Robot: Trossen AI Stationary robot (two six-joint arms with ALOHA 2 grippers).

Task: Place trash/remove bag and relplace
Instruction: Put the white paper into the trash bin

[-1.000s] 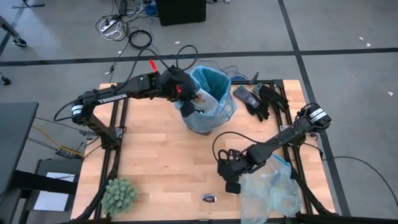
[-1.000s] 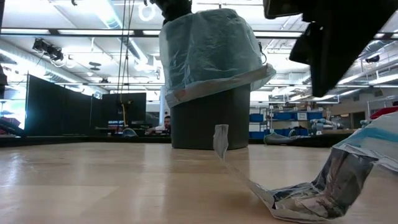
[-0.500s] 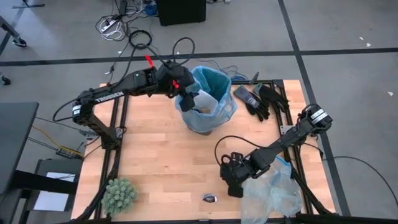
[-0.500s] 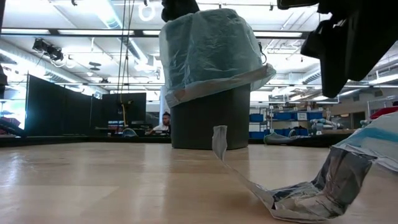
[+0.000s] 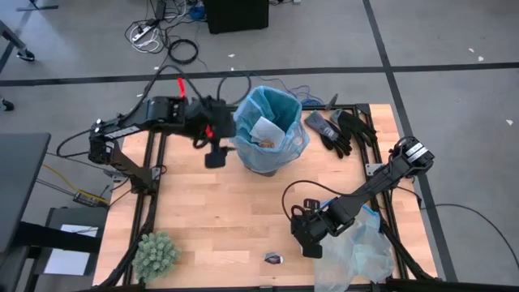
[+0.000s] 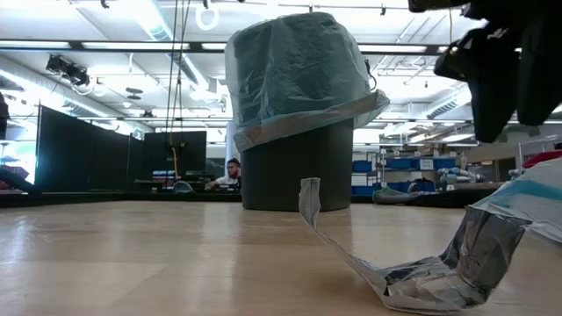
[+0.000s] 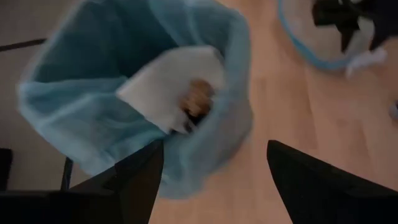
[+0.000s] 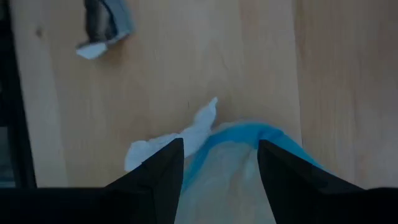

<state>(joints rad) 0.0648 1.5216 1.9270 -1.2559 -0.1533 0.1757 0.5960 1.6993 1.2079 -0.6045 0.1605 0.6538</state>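
The dark bin [image 6: 297, 167] stands at the table's far middle, lined with the sky-blue bag [image 5: 280, 109], whose edge is folded over the rim [image 6: 299, 70]. Trash lies inside: a white paper [image 7: 168, 84] and a brown wad [image 7: 198, 102]. My left gripper [image 5: 212, 154] hangs open in the air left of the bin, with nothing between its fingers [image 7: 214, 186]. My right gripper [image 5: 310, 237] is open well above the table at the near right, over the blue-rimmed edge [image 8: 249, 134] of a paler plastic bag [image 5: 354, 253]. A small wrapper scrap [image 5: 273, 258] lies near the front edge.
A green spiky plant ball [image 5: 154, 253] sits at the near left corner. Black gloves [image 5: 340, 130] lie at the far right beside the bin. The pale bag's twisted white tail [image 6: 309, 197] sticks up from the table. Bare wood lies between the bin and the front edge.
My left gripper has opened above the bin and let go of the white paper, which now lies in the bag. It has then risen and drawn back toward the table's left edge. My right gripper has opened and shifted slightly toward the near edge at the pale bag's rim.
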